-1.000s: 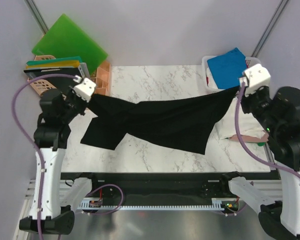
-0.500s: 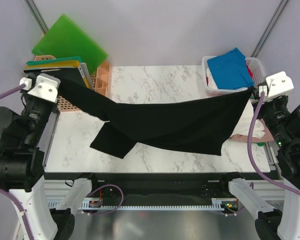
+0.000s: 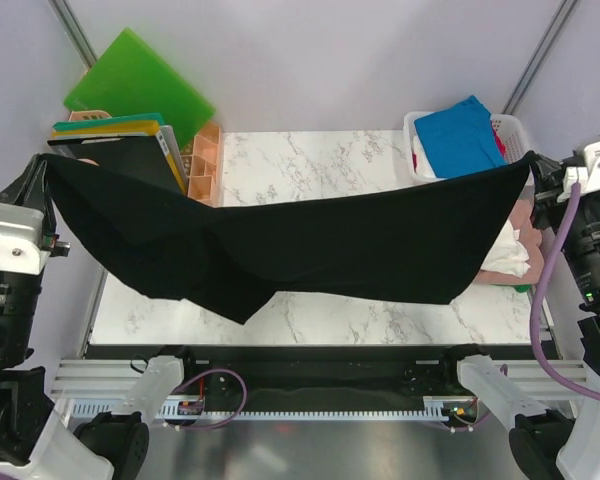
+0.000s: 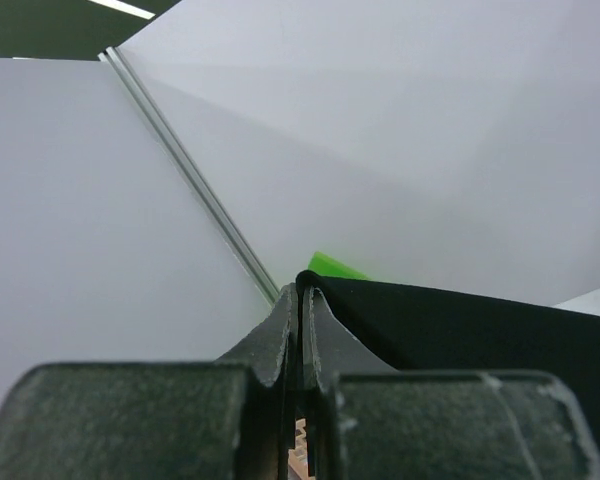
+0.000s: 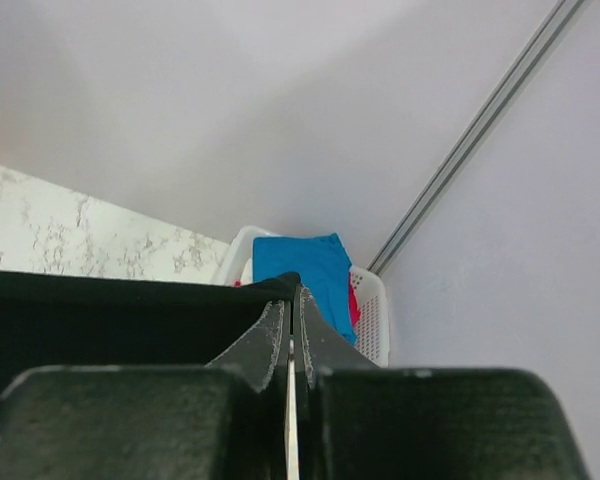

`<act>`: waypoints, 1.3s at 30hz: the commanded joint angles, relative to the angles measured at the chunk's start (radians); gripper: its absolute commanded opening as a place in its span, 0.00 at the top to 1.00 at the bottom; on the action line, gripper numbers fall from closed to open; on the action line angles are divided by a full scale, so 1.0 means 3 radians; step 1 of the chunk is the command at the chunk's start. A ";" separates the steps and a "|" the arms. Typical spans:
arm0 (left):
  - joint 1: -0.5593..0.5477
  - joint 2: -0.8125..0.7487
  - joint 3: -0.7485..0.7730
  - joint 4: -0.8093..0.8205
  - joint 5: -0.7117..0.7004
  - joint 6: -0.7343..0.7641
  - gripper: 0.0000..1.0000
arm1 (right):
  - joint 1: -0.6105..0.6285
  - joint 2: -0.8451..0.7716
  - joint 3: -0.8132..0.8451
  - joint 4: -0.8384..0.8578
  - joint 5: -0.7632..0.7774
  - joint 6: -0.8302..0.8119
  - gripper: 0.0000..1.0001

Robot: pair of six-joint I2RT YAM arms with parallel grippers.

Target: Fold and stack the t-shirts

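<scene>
Both pairs of jaws are pinched tight on the black t-shirt (image 3: 360, 245): your left gripper (image 4: 302, 290) has its fingers pressed together with a fold of black cloth bulging over the tips, and your right gripper (image 5: 292, 300) is clamped the same way on the opposite corner. You are holding the shirt spread wide across the marble table (image 3: 310, 160). Its upper edge runs from beyond the table's left side to beyond the right side and dips in the middle. The lower edge hangs unevenly, and the deepest flap droops left of centre toward the near rim. You cannot tell from above whether that flap touches the marble. Bare table shows behind the shirt, and a narrower strip shows along the near edge. Just behind your right gripper, a blue t-shirt (image 3: 460, 135) lies on top of the white basket (image 3: 515, 125), and a heap of white and pink cloth (image 3: 510, 255) lies at the table's right edge, partly behind the black hem. On the left, the peach crate (image 3: 208, 150) and the tilted green board (image 3: 130, 80) stand close behind the raised corner.
</scene>
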 commanded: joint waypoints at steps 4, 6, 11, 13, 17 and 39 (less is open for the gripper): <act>0.0003 0.0056 -0.0079 -0.0023 -0.0216 0.0038 0.98 | -0.0021 0.0210 0.0240 0.0307 0.0481 0.0213 1.00; 0.0003 -0.0005 -0.0130 0.0048 -0.0227 0.0078 0.98 | -0.0011 0.0206 0.0199 0.0413 0.0706 0.0157 1.00; -0.0002 0.0361 0.0513 -0.0329 -0.0293 0.0007 0.98 | -0.0031 0.0277 0.0326 0.0455 0.0706 0.0070 1.00; 0.0003 0.0608 0.0698 -0.0524 -0.0304 -0.0018 0.98 | -0.0031 0.0359 0.0388 0.0455 0.0706 0.0060 1.00; 0.0003 0.0807 0.0815 -0.0596 -0.0258 -0.0080 0.98 | -0.0031 0.0512 0.0816 0.0445 0.0834 -0.0007 1.00; 0.0003 0.0593 0.0939 -0.0508 -0.0313 -0.0019 0.98 | -0.0031 0.0549 0.1356 0.0000 0.0952 -0.0160 1.00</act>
